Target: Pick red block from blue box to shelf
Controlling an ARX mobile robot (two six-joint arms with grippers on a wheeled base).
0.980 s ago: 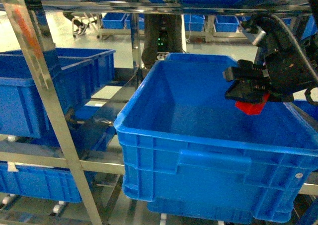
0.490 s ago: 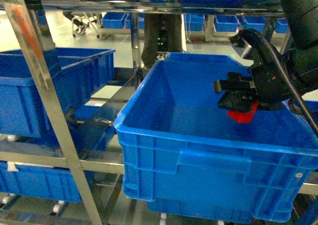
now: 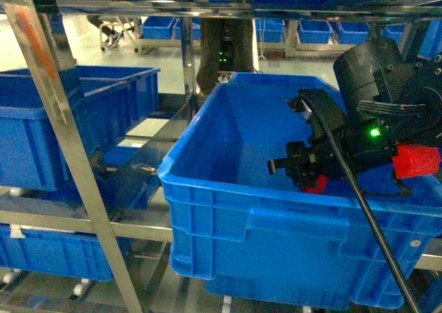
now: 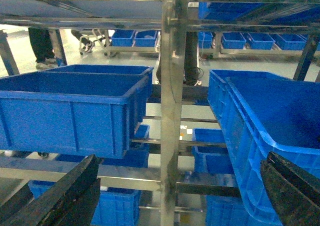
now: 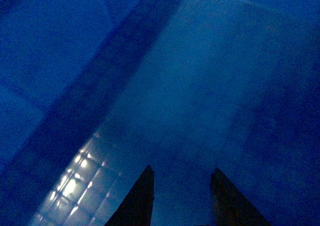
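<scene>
My right gripper (image 3: 277,166) reaches down inside a dark blue crate (image 3: 290,220) that stands on the shelf (image 3: 65,130). In the right wrist view its fingers (image 5: 141,196) are apart, and only the crate's blue floor shows between them, but the right gripper (image 5: 182,172) is mostly closed, most likely on something. A small red shape (image 3: 315,184) sits under the gripper's body, behind the crate's front rim; I cannot tell whether it is the red block. The blue box is the crate my right gripper reaches into. My left gripper (image 4: 180,198) hangs open and empty in front of a shelf upright (image 4: 172,86).
A red part (image 3: 416,161) sits on the right arm, above the crate's right side. More dark blue crates (image 3: 41,126) fill the shelf's left bay and lower tier (image 3: 48,254). Steel rails (image 3: 228,7) run close overhead. A person's legs (image 3: 224,54) stand behind the shelf.
The right gripper has moved left and down, deeper into the crate, with the arm pitching forward. The red shape went with it and is now partly behind the crate's rim.
</scene>
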